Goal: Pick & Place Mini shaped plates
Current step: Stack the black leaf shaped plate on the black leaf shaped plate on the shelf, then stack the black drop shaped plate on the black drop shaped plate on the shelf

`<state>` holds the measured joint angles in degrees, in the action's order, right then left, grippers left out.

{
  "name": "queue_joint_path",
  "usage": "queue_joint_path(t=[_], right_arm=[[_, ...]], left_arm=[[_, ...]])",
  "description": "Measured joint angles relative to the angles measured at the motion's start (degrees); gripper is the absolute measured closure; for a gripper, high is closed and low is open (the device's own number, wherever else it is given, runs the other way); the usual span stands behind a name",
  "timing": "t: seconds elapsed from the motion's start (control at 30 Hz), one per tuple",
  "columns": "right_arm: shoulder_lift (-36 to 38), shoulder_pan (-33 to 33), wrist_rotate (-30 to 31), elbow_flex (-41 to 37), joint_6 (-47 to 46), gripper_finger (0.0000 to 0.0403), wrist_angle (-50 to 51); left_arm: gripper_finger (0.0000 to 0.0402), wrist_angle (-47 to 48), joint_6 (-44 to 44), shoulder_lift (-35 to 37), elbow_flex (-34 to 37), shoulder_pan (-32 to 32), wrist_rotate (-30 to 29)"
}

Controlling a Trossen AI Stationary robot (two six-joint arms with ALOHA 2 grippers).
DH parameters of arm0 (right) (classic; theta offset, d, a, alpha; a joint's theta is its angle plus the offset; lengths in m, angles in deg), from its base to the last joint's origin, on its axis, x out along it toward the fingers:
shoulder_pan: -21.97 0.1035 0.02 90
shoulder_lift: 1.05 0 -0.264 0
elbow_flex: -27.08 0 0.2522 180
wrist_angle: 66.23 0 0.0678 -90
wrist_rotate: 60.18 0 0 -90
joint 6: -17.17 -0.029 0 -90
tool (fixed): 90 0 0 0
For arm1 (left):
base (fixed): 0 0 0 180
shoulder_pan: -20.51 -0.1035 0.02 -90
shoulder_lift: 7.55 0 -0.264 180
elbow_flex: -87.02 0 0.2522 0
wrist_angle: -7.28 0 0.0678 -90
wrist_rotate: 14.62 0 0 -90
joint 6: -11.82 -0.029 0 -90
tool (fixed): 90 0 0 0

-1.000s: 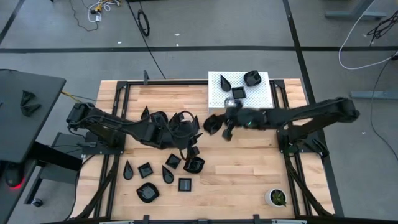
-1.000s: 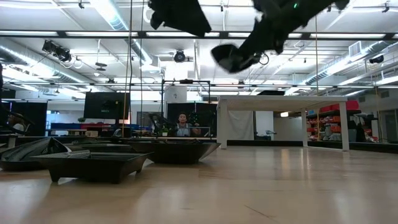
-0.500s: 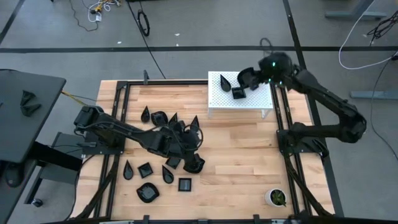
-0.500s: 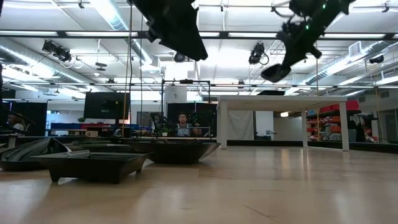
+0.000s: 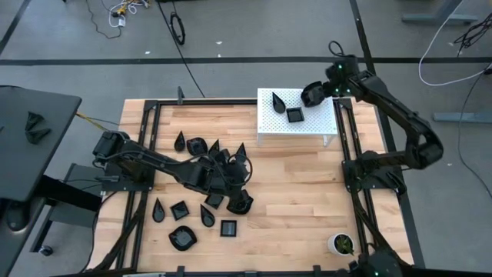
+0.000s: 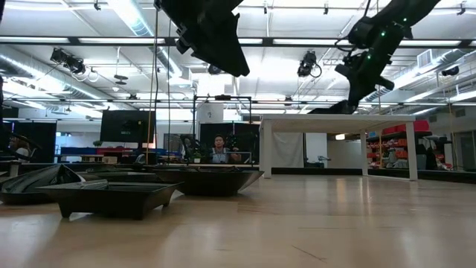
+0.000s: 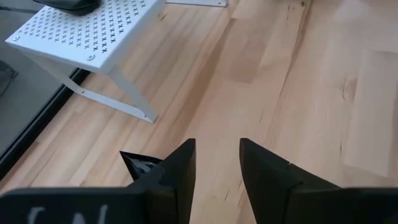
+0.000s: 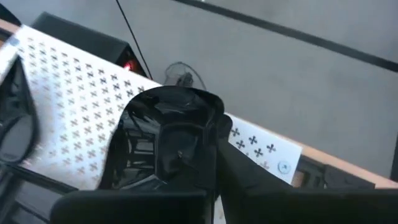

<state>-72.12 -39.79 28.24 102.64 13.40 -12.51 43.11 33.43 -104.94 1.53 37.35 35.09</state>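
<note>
White rack (image 5: 269, 123) — right claw (image 5: 314, 94) pinching rounded plate (image 8: 163, 140) above.

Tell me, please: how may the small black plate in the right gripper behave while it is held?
The plate looks glossy, so it may slip between the right gripper fingers. It keeps its shape when pinched at the rim, so probably stiff. It seems light, hanging over the white stand without sagging.

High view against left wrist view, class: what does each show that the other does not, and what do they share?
Only the high view shows the right gripper shut on a rounded plate above the white perforated stand, the scattered plates, and the potted plant. Only the left wrist view shows the left gripper open and empty. Both share the stand and the wooden table.
</note>
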Motion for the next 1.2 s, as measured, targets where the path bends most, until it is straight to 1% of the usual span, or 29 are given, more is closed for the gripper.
queue_joint_path(t=[0.1,0.2,0.3,0.47,0.53,0.63,0.7,0.77,0.83,0.9,0.97,1.07,1.13,1.2], right_arm=[[-0.44,-0.34,0.50,0.00,0.89,0.0384,-1.06],[-0.42,-0.68,0.62,-0.01,1.29,0.0365,-2.84],[-0.02,-0.78,0.65,-0.02,1.44,0.0329,-4.76],[1.49,-0.48,0.19,-0.02,2.71,0.0254,-7.23],[2.41,0.32,-2.19,-0.02,2.75,0.0231,-7.31],[3.81,3.34,-8.07,-0.02,2.77,0.0210,-7.59],[4.73,7.39,-10.31,-0.02,2.18,0.0206,-8.38],[5.34,13.21,-10.84,-0.02,1.06,0.0208,-9.70],[5.42,20.23,-10.84,-0.02,-0.02,0.0213,-11.42],[5.25,28.56,-10.54,-0.08,-0.46,0.0221,-13.53],[4.60,36.80,-8.44,-0.58,0.21,0.0228,-16.81],[3.34,48.13,-4.10,-1.91,2.12,0.0240,-18.70],[2.54,54.15,-1.64,-3.00,2.73,0.0247,-20.82],[1.39,59.00,-0.34,-4.77,2.75,0.0253,-24.31]], left_arm=[[0.0273,0.02,0.00,0.00,0.00,0.04,0.00],[0.0273,0.04,-0.02,0.00,0.00,0.04,0.00],[0.0273,0.02,-0.05,0.00,0.00,0.04,0.00],[0.0273,0.02,0.20,0.00,0.00,0.04,0.02],[0.0273,0.02,0.22,0.00,0.00,0.04,0.02],[0.0273,0.02,0.20,0.00,0.00,0.01,0.01],[0.0273,0.02,0.15,0.00,0.00,-0.21,0.02],[0.0273,0.02,0.15,0.00,0.00,-0.48,0.02],[0.0273,0.15,0.13,0.00,0.00,-0.63,0.02],[0.0273,1.14,0.11,0.00,0.00,-0.62,0.02],[0.0273,3.07,0.08,0.00,0.00,-0.20,0.71],[0.0273,6.83,0.17,0.32,-0.02,0.94,3.32],[0.0273,10.72,0.83,0.78,-0.02,2.09,4.52],[0.0273,15.75,3.55,1.44,-0.02,3.32,5.03]])
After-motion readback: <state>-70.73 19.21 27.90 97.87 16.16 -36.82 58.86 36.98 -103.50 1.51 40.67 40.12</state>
